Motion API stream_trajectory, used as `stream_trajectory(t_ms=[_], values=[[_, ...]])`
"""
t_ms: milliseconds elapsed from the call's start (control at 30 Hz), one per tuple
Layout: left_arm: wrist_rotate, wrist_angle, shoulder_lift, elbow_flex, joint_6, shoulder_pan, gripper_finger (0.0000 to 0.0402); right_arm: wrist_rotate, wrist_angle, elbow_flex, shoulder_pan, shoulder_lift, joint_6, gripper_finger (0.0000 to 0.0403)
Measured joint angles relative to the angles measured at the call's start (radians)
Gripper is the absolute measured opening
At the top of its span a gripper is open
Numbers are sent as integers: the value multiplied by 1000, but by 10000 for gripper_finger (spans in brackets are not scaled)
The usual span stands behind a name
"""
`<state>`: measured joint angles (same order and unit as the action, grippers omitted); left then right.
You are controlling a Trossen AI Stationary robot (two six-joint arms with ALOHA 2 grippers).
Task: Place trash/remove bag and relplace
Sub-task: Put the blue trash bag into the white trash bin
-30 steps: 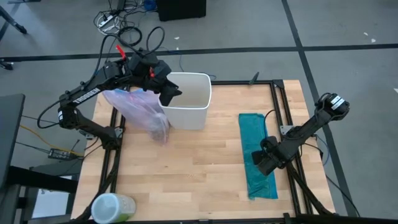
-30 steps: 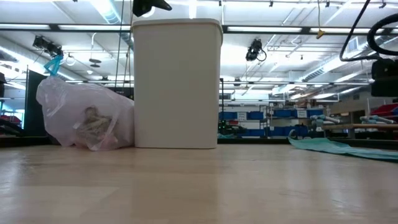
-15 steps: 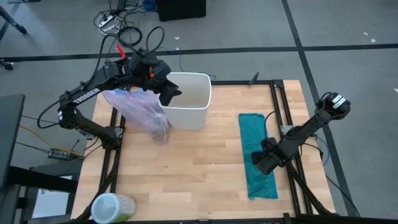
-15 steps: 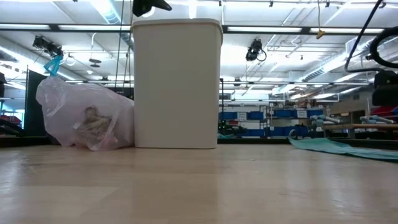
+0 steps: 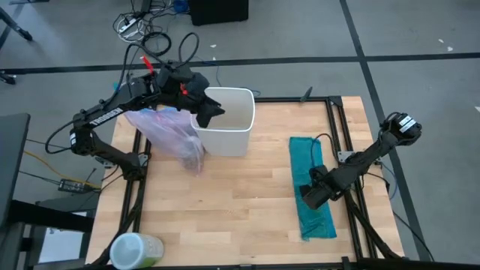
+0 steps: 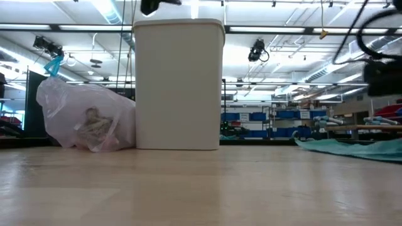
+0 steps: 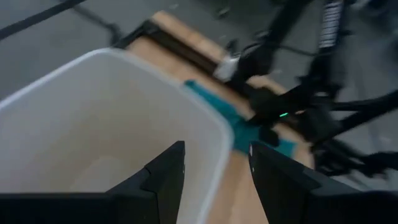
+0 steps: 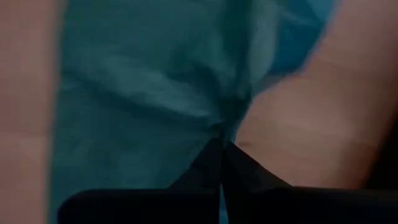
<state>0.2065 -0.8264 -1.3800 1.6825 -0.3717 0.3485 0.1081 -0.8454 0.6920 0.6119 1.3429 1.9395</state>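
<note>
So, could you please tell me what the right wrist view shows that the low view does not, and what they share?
Only the right wrist view shows the right gripper shut on the teal bag, pinching a fold of it against the wooden table.

Only the low view shows the white bin standing upright, with the tied pink bag of trash resting against its side.

Both show the teal bag lying on the table; in the low view it is just a flat strip at the far edge.
</note>
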Motion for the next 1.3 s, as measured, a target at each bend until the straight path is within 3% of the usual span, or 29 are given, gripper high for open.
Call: stream_trajectory(t_ms=[167,333,400,500,567,767,933,1300], values=[[116,212,1,-78,-59,-24,186,153,-3,169,-78,0,-250,0],[133,276,0,-131,-86,-31,186,294,-46,406,-158,-1,-553,0],[140,254,-1,-140,-86,-31,186,339,-29,492,-171,-3,-779,0],[158,247,-1,-152,-90,-34,186,338,15,576,-175,-3,-1080,0],[159,247,0,-161,-92,-44,186,289,15,584,-175,-4,-1187,0],[163,255,0,-213,-99,-82,186,117,-183,576,-169,100,-1216,0],[162,311,0,-310,-156,-126,186,108,-221,575,-161,237,-1309,0],[260,872,1,-556,-416,-202,185,156,-290,634,-62,482,-1569,0]])
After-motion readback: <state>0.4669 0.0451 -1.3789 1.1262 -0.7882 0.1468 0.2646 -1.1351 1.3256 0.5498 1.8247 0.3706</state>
